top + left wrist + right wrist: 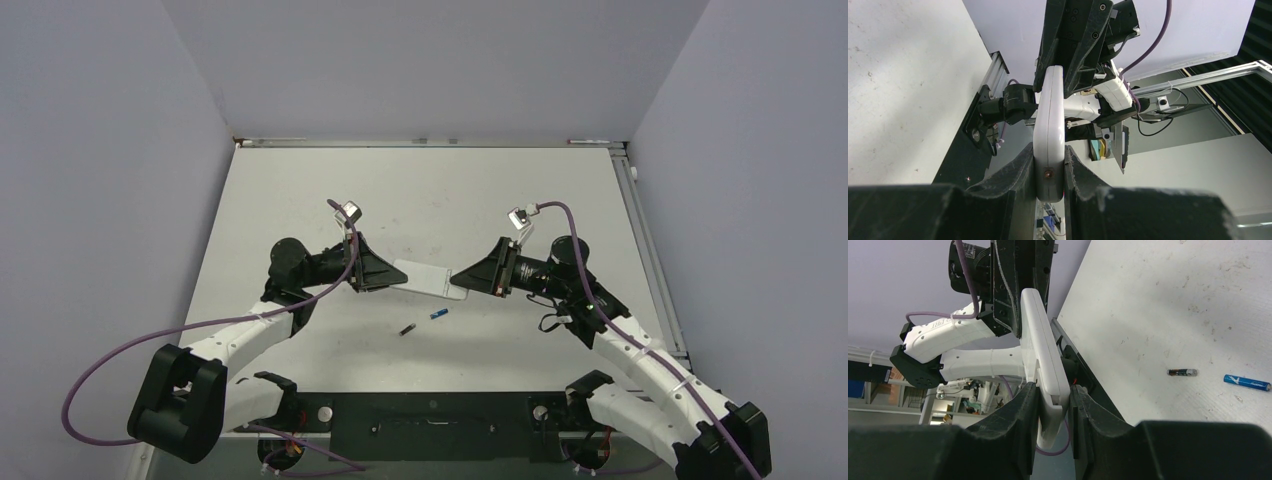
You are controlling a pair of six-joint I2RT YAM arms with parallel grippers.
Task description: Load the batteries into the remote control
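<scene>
Remote control (430, 280): mid-scene, apparently raised off tabletop (300, 190), long axis left–right.
Left gripper (392, 277): closed on left end, pinching both broad faces.
Right gripper (463, 285): closed likewise on right end.
Blue battery (438, 314), dark battery (407, 329): on tabletop just near of remote control, apart, untouched.
Step, judged: readying handset; nothing loaded; cover not yet off.
Next: right gripper must pull off battery cover while other steadies.
Arms: both reach inward from near edge, wrists level, facing each other.

The right gripper (1054, 390) presses its fingers (1020, 412) on the right end of the remote control (1040, 340). The left gripper (1017, 315) clamps its left end. In front of the remote control, the dark battery (1182, 372) and the blue battery (1247, 382) lie on the tabletop (1158, 300).
</scene>
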